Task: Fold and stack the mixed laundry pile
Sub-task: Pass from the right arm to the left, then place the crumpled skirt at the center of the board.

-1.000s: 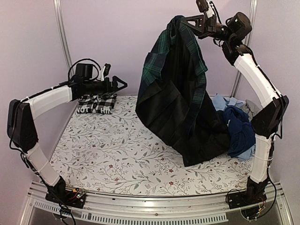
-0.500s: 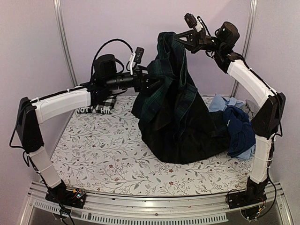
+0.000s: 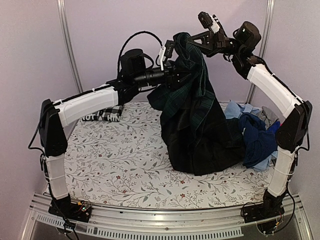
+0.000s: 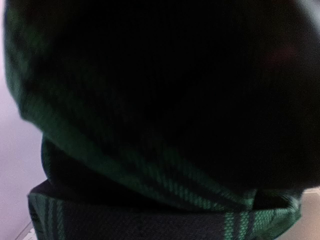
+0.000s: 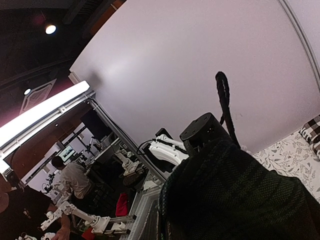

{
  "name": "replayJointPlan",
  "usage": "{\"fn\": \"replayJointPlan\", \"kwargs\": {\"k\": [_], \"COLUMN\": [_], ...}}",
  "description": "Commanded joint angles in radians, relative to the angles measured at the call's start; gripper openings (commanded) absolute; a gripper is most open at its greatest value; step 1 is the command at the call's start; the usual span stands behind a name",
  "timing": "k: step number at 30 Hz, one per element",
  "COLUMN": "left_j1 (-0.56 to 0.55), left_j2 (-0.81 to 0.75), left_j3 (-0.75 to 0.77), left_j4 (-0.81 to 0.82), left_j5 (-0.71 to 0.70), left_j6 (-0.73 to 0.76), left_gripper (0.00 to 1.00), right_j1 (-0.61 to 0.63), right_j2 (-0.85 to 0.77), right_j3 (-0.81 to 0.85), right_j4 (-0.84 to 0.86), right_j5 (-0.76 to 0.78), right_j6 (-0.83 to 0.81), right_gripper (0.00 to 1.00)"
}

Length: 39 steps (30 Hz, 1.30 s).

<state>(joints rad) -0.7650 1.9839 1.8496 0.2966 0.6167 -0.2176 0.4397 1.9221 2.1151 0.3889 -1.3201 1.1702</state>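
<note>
As it hangs, the plaid garment (image 3: pixel 200 125) runs vertically.

Left arm (image 3: pixel 87 102): white shell segments joined by black joints, rising from the ribbed silver metal rail (image 3: pixel 160 216).
Right arm (image 3: pixel 270 87): same white-and-black build, at the rail's opposite end.
Right gripper (image 3: pixel 191 36): black triangular frame.
Cables: black cable (image 3: pixel 135 34) looping over the left arm's round black motor; thin wires by both bases on the rail.

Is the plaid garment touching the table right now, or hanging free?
Touching. The top view shows the plaid garment bunched on the table at its lower end, its top hanging from the right gripper.
</note>
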Motion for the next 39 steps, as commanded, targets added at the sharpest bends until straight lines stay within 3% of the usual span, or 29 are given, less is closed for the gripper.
{"fn": "replayJointPlan", "kwargs": {"k": [1, 2, 4, 5, 8, 9, 11, 18, 21, 28, 34, 39], "left_j1": [-0.022, -0.021, -0.018, -0.014, 0.016, 0.033, 0.065, 0.138, 0.146, 0.192, 0.228, 0.237], "left_j2": [-0.012, -0.015, -0.019, -0.026, -0.051, -0.062, -0.084, -0.079, -0.083, -0.114, -0.164, -0.180], "left_j3": [0.059, 0.087, 0.135, 0.151, 0.204, 0.226, 0.263, 0.448, 0.483, 0.527, 0.567, 0.570], "left_j4": [0.058, 0.040, -0.002, -0.014, -0.045, -0.057, -0.052, -0.055, -0.054, -0.075, -0.198, -0.228], "left_j5": [0.073, 0.074, 0.069, 0.055, -0.025, -0.051, -0.102, -0.137, -0.163, -0.228, -0.314, -0.234], "left_j6": [-0.009, -0.001, 0.011, 0.014, 0.010, 0.007, -0.003, -0.041, -0.035, -0.010, 0.073, 0.037], "left_gripper": [0.06, 0.00, 0.00, 0.00, 0.00, 0.00, 0.00, 0.00, 0.00, 0.00, 0.00, 0.00], "right_j1": [-0.007, -0.013, -0.031, -0.042, -0.085, -0.098, -0.120, -0.137, -0.143, -0.209, -0.268, -0.269], "right_j2": [-0.069, -0.080, -0.102, -0.119, -0.163, -0.190, -0.224, -0.273, -0.278, -0.341, -0.383, -0.341], "right_j3": [-0.058, -0.073, -0.117, -0.142, -0.231, -0.256, -0.308, -0.405, -0.479, -0.676, -0.677, -0.613], "right_j4": [0.035, 0.037, 0.036, 0.032, -0.034, -0.091, -0.229, -0.836, -0.982, -1.138, -1.108, -1.066], "right_j5": [0.013, 0.019, 0.037, 0.053, 0.101, 0.124, 0.161, 0.445, 0.594, 0.833, 0.796, 0.699], "right_j6": [-0.013, -0.019, -0.028, -0.035, -0.063, -0.104, -0.186, -0.614, -0.731, -0.834, -0.847, -0.830], "right_gripper": [0.00, 0.00, 0.03, 0.12, 0.50, 0.58, 0.65, 0.65, 0.64, 0.62, 0.62, 0.62]}}
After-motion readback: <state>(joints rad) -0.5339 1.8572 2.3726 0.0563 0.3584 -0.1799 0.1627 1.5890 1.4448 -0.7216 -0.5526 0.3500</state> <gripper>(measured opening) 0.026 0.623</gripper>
